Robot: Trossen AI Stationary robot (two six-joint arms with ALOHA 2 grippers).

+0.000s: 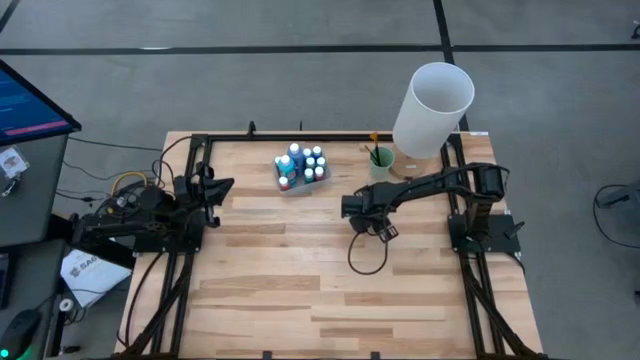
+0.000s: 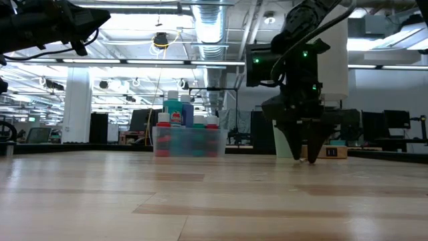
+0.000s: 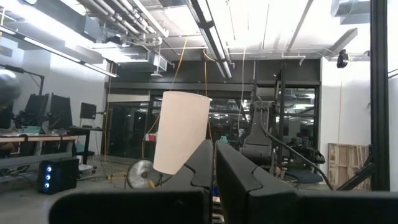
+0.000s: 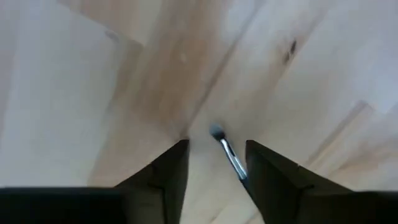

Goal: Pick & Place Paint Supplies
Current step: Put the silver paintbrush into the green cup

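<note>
Several tiny paint bottles (image 1: 301,165) with pale caps stand in a clear tray near the table's far edge, also seen in the low view as paint bottles (image 2: 188,130). Brushes stand in a pale green cup (image 1: 381,160). My right gripper (image 1: 357,212) is open and points down at the tabletop, to the right of the tray and nearer. A thin brush (image 4: 227,152) with a silver ferrule and dark tip lies on the wood between its fingers, close to one finger (image 4: 273,177). My left gripper (image 1: 218,188) is shut and waits raised at the table's left side. My right gripper (image 4: 216,163) comes from above with a finger on either side of the brush's ferrule end (image 4: 233,160). The brush lies flat on the table. Its handle runs behind one finger (image 4: 267,180), and I cannot tell whether that finger touches it.
A tall white cylinder (image 1: 433,108) stands at the far right corner beside the green cup. A black cable loop (image 1: 367,255) hangs from my right arm over the middle of the table. Bare wood lies along the near half. A black frame rail (image 1: 300,137) runs along the far edge.
</note>
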